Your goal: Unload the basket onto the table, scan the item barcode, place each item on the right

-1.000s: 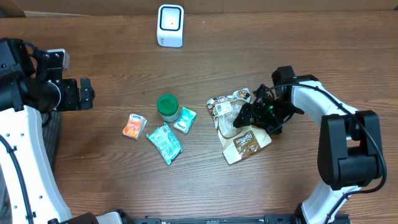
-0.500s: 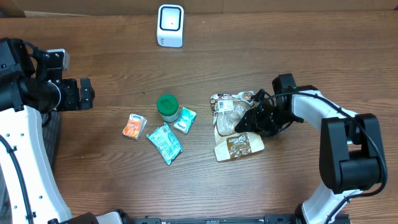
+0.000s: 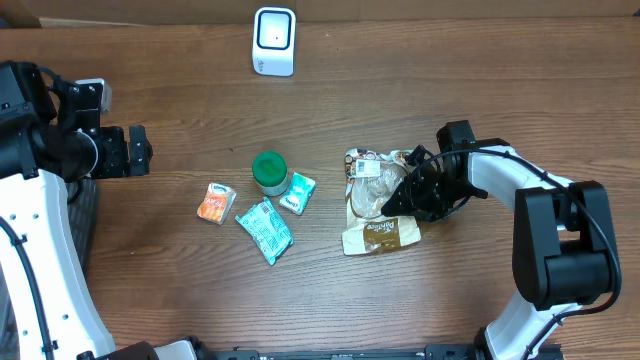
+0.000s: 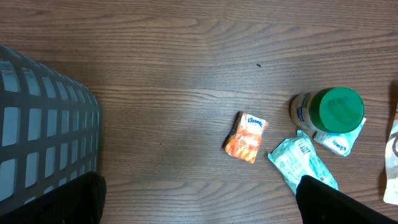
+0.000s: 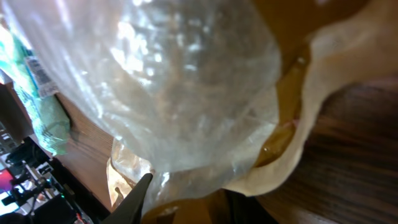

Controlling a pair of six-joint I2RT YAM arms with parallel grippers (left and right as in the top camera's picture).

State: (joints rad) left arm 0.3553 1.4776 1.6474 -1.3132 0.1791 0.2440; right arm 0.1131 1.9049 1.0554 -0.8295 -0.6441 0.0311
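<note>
Grey basket (image 4: 37,118): far left, beside our left arm.
Left fingers (image 3: 138,150): spread wide above the bare table (image 3: 200,110), holding nothing, as they were a second ago.
Orange packet (image 3: 215,203), green-lidded jar (image 3: 268,170), teal packet (image 3: 265,230): mid-table, and we see none of them moved.
White scanner (image 3: 274,40): upright at the far edge.
Snack pouch (image 3: 378,236): lying right of the jar; its brown end has swung leftward.
Right fingers (image 3: 398,197): now clamped on the pouch's clear part.
</note>
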